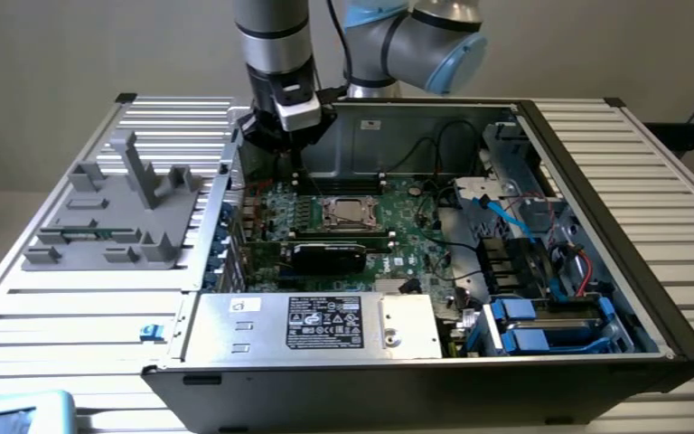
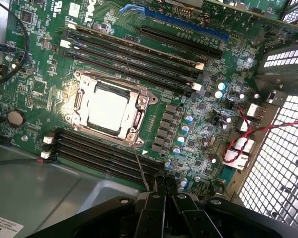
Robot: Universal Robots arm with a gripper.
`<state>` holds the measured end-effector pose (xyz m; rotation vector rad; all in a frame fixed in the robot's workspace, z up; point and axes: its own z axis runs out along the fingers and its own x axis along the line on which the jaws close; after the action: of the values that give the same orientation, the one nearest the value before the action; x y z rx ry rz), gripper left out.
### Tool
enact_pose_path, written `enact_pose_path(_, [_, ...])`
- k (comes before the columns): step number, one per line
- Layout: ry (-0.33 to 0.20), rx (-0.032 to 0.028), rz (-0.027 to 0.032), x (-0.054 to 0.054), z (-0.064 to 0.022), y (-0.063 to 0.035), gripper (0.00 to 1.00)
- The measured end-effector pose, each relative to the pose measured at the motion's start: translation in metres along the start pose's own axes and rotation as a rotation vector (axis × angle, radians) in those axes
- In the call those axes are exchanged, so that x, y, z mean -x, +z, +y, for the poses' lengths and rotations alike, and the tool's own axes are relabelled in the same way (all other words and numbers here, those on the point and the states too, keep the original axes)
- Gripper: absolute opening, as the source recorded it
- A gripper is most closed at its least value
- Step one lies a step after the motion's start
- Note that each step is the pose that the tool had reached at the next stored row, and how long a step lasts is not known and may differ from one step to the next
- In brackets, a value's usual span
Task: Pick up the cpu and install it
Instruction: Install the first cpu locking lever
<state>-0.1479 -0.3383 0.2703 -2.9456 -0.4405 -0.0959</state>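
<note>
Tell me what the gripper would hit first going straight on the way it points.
Most likely the green motherboard, at the memory slots beside the socket, not the cpu sitting in it. The gripper, jaws shut, points just off the socket's corner; depth is unclear.

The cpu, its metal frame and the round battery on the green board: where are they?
Shiny silver square cpu [image 2: 111,110], wrist view, middle of its metal top.
Silver metal socket frame [image 2: 114,83], wrist view, one side bar beside the cpu.
Round silver coin battery [image 2: 15,117], wrist view, centre of its face.
</note>
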Motion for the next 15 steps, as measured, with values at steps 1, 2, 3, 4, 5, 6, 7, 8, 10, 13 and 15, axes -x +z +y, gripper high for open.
enact_pose_path(1, [0.001, -0.0017, 0.0001, 0.0, 0.0003, 0.0015, 0.11])
enact_pose_path(2, [0.003, -0.0035, 0.0002, 0.0, 0.0006, 0.0028, 0.11])
enact_pose_path(3, [0.004, -0.006, 0.0002, 0.0, 0.0008, 0.0039, 0.11])
enact_pose_path(4, [0.006, -0.0088, -0.0001, 0.0, 0.001, 0.0049, 0.11])
enact_pose_path(5, [0.007, -0.0115, -0.0009, 0.0, 0.0012, 0.0059, 0.11])
enact_pose_path(6, [0.008, -0.0142, -0.0017, -0.001, 0.0014, 0.0068, 0.11])
enact_pose_path(7, [0.01, -0.0172, -0.0023, -0.001, 0.0016, 0.0078, 0.11])
enact_pose_path(8, [0.011, -0.0202, -0.0021, -0.001, 0.0019, 0.0089, 0.11])
enact_pose_path(10, [0.013, -0.0258, -0.0001, -0.002, 0.0025, 0.0111, 0.11])
enact_pose_path(13, [0.016, -0.0311, 0.0019, -0.004, 0.0036, 0.0129, 0.11])
enact_pose_path(15, [0.019, -0.0336, 0.0032, -0.006, 0.0043, 0.0131, 0.11])
